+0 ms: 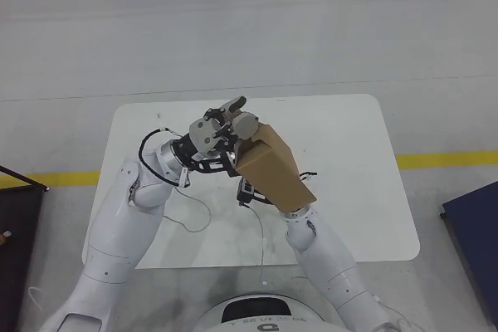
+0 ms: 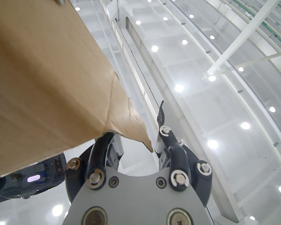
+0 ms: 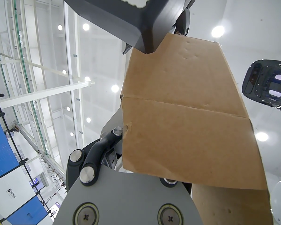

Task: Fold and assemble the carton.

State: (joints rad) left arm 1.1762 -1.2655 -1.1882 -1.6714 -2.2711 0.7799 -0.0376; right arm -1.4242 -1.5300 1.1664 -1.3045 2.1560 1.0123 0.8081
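Carton aloft in right gripper, left gripper at its edge.

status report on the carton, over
left gripper open, carton corner between its fingers. right gripper under carton, grip hidden. carton aloft over table.

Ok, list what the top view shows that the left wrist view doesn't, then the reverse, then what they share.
Top view, not left wrist: the white table, the yellow floor line, and the right arm reaching up under the carton, which is raised above the table. Left wrist, not top: ceiling lights, white roof beams, and the carton's creased, frayed corner close up. Both: the brown carton and the left hand at its far end.
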